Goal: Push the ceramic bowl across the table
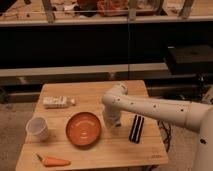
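The ceramic bowl (pixel 84 129) is wide, shallow and orange, and sits upright in the middle front of the light wooden table (pixel 125 152). My white arm reaches in from the right. My gripper (pixel 113 121) hangs down just right of the bowl's rim, close to it or touching it. The arm hides only the top of the gripper.
A white cup (pixel 38 128) stands left of the bowl. A carrot (pixel 53 161) lies at the front left. A white bottle (pixel 57 102) lies at the back left. A black flat object (pixel 136 128) lies right of the gripper. Dark shelves stand behind the table.
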`<state>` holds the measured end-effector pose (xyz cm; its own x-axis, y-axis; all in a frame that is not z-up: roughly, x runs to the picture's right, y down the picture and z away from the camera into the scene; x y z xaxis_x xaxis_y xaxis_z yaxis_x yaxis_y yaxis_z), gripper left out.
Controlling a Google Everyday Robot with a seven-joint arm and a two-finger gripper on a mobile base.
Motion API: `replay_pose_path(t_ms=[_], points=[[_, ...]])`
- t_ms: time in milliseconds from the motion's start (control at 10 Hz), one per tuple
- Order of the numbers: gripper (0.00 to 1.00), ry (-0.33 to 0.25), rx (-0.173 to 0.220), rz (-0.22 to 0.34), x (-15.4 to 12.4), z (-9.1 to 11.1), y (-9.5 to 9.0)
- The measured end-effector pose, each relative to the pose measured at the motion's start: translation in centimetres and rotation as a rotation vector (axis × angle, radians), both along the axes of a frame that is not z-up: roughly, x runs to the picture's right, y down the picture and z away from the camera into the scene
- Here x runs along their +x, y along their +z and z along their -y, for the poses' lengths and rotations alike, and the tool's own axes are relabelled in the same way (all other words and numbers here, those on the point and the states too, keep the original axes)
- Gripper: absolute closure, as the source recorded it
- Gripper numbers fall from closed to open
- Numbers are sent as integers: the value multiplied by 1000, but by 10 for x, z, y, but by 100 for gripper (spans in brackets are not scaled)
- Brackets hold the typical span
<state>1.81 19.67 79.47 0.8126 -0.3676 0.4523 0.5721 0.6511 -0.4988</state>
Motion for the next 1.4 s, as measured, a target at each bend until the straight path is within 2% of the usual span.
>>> replay_pose_path(t_ms=[300,500,600,800,900,1100,1400], points=[[100,-13,2,3,0,0,-2],[100,-8,69,49,-12,12,-12],[100,-16,105,84,-28,24,-24],[100,-38,138,139,-55,35,-34],[100,-46,145,153,-62,37,-34],[100,-66,144,182,-81,36,-20],[100,-72,117,194,-98,33,16]])
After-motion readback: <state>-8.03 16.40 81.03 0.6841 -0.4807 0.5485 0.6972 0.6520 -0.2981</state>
